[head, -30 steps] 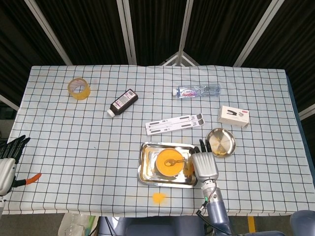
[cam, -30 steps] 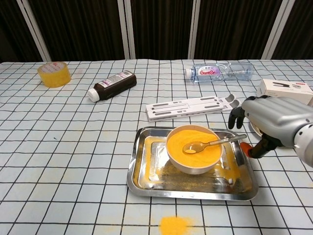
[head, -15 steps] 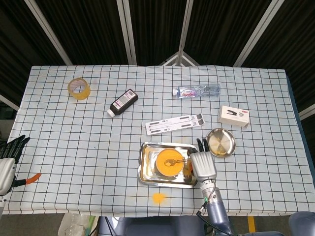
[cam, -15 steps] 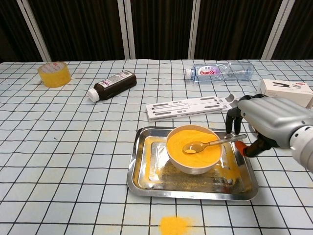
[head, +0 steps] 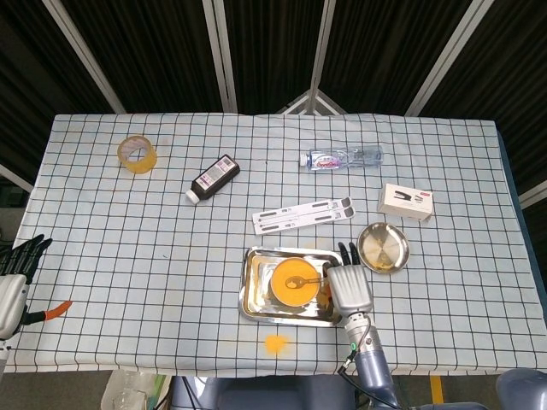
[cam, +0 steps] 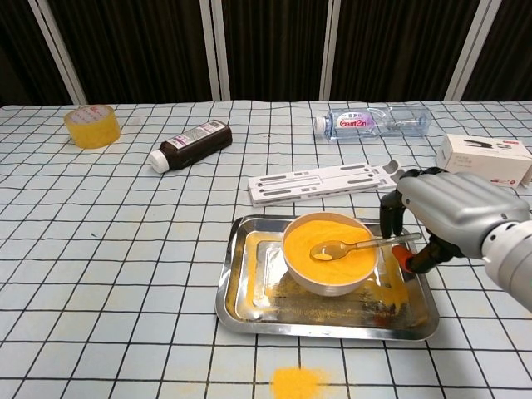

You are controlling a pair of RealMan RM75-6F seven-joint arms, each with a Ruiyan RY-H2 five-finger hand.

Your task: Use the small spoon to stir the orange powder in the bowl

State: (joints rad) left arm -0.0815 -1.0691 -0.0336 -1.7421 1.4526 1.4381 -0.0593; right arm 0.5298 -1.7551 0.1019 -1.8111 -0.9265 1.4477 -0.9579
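A white bowl (cam: 328, 249) heaped with orange powder sits in a steel tray (cam: 249, 291) near the table's front. The small spoon (cam: 357, 245) lies in the bowl, scoop in the powder, with its handle sticking out over the rim to the right. My right hand (cam: 453, 212) hovers at the end of that handle. Its dark fingers (cam: 389, 218) curl down just above the handle and its orange-tipped thumb lies below and to the right. No grip on the spoon shows. From the head view, the bowl (head: 293, 282) lies just left of the right hand (head: 349, 286). My left hand (head: 13, 286) rests empty at the far left edge.
Orange powder is spilled in the tray and on the cloth (cam: 298, 382) before it. Behind the tray lies a white folded stand (cam: 328, 183). Further off are a water bottle (cam: 374, 121), a white box (cam: 484, 158), a brown bottle (cam: 193, 143), a tape roll (cam: 92, 125) and a steel dish (head: 383, 246).
My right hand has slid left toward the tray, bringing its fingers over the end of the spoon's handle. The spoon's handle has shifted slightly toward the table's front; the bowl and left hand have not moved.
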